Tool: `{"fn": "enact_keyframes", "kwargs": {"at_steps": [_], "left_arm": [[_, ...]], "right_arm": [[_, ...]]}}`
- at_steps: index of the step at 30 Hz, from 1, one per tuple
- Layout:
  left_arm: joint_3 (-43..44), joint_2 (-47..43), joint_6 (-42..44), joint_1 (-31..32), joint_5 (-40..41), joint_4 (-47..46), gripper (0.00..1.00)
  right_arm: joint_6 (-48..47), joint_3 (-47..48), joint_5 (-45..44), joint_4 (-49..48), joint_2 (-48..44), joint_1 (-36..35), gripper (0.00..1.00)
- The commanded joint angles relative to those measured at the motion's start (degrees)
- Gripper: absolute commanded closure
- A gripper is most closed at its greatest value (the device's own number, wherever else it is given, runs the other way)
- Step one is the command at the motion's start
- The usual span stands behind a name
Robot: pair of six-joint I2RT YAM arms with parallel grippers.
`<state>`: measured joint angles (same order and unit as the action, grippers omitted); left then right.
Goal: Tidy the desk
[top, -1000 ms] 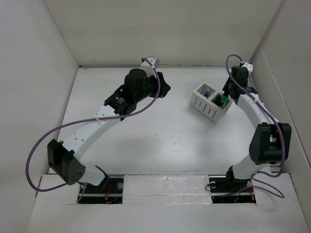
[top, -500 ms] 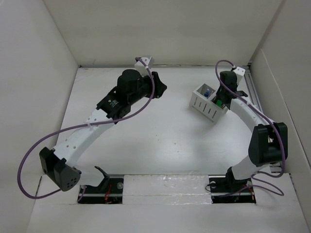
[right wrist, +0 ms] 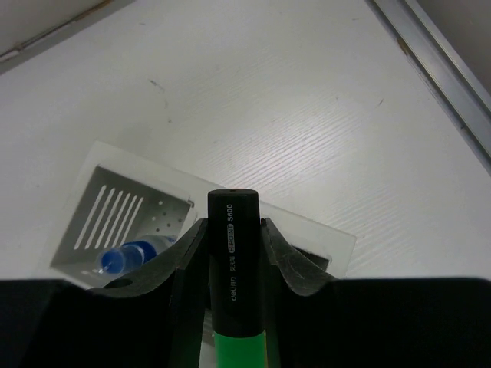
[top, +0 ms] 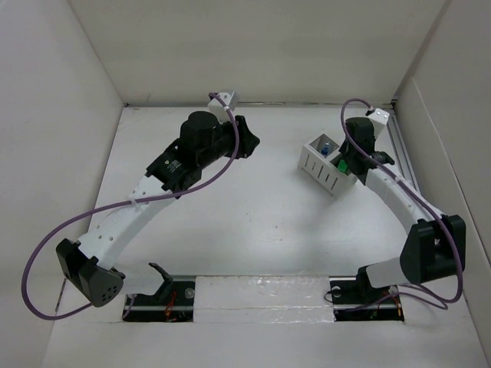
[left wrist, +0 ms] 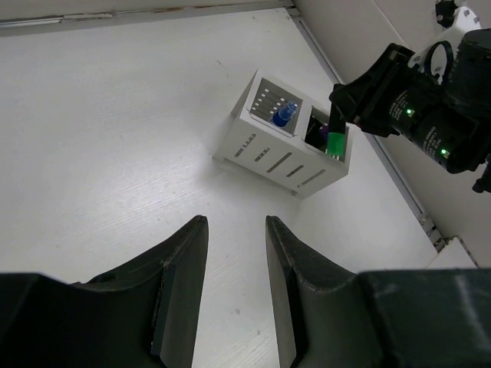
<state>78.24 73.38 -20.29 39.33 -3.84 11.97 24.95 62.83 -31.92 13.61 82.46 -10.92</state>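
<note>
The desk (top: 253, 215) is a white tabletop. A white two-compartment box (top: 317, 169) stands on it at the back right; it also shows in the left wrist view (left wrist: 270, 162) and the right wrist view (right wrist: 318, 228). My right gripper (top: 347, 159) (right wrist: 234, 224) is shut on a green highlighter with a black cap (right wrist: 232, 253) (left wrist: 335, 143). It holds the highlighter green end down at the box's right compartment. A blue item (top: 327, 144) (left wrist: 284, 113) (right wrist: 121, 257) lies in the left compartment. My left gripper (top: 250, 138) (left wrist: 236, 222) is open and empty, left of the box.
A metal rail (top: 400, 146) (right wrist: 430, 46) runs along the desk's right edge, close behind the box. White panel walls bound the desk on the left, back and right. Purple cables loop off both arms.
My right gripper has shifted left over the box with the highlighter, its elbow swinging out to the right. My left arm has drawn back a little to the left.
</note>
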Motion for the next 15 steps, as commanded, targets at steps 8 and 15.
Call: {"fn": "enact_keyframes", "kwargs": {"at_steps": [8,15], "left_arm": [[0.2,-0.9,-1.7,0.2,-1.0,-0.5,0.68],[0.7,0.6,-2.6,0.2,-3.1,-1.1,0.68]], "right_arm": [[0.9,-4.8,0.4,1.8,-10.7,-2.8,0.59],[-2.2,-6.6,3.8,-2.0,-9.3,-0.1,0.68]]}}
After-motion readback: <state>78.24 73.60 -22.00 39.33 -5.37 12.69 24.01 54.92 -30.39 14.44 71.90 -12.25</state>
